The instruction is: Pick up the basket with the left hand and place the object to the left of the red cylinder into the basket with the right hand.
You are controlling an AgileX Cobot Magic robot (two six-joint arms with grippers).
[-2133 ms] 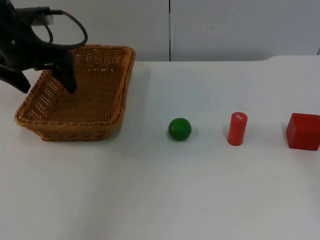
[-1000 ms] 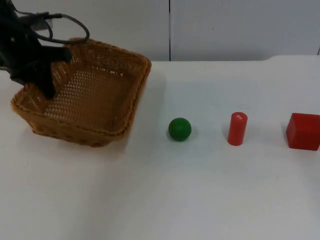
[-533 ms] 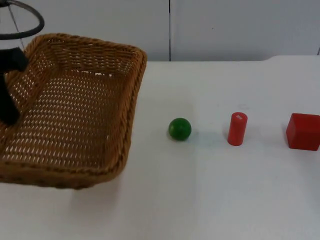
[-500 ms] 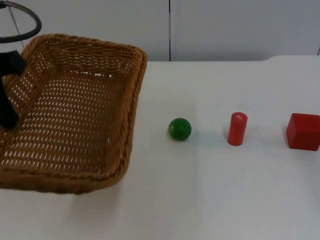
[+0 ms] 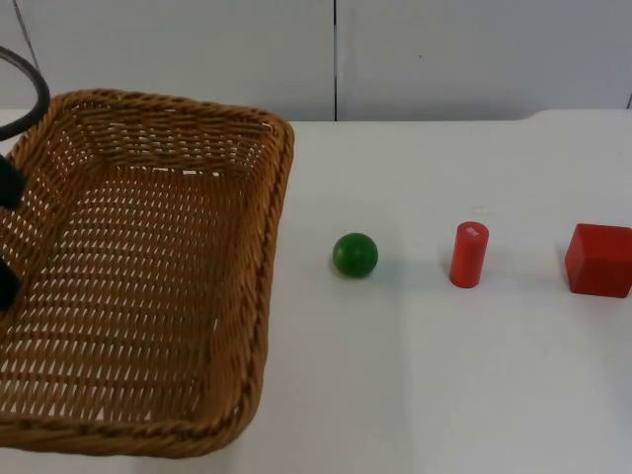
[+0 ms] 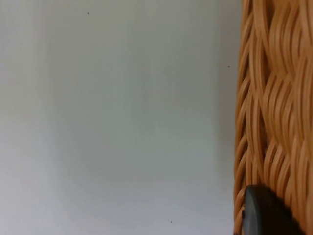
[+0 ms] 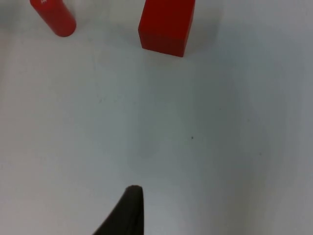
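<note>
The woven brown basket (image 5: 148, 267) hangs lifted off the table on the left, close under the top camera. My left gripper (image 5: 6, 237) is shut on its left rim at the picture's edge. In the left wrist view the wicker wall (image 6: 274, 98) runs beside a black fingertip (image 6: 264, 215). A green ball (image 5: 355, 255) lies on the table to the left of the upright red cylinder (image 5: 469, 255). My right gripper is open and holds nothing. One of its fingertips (image 7: 128, 213) hangs over bare table, short of the red cylinder (image 7: 53, 17).
A red cube (image 5: 599, 260) stands to the right of the cylinder, and the right wrist view shows this cube (image 7: 166, 24) too. The white table (image 5: 444, 385) ends at the grey partition wall (image 5: 444, 59) behind.
The basket has risen toward the top camera and come forward, now looking much larger. The left gripper has slid to the picture's left edge. Ball, cylinder and cube have stayed put.
</note>
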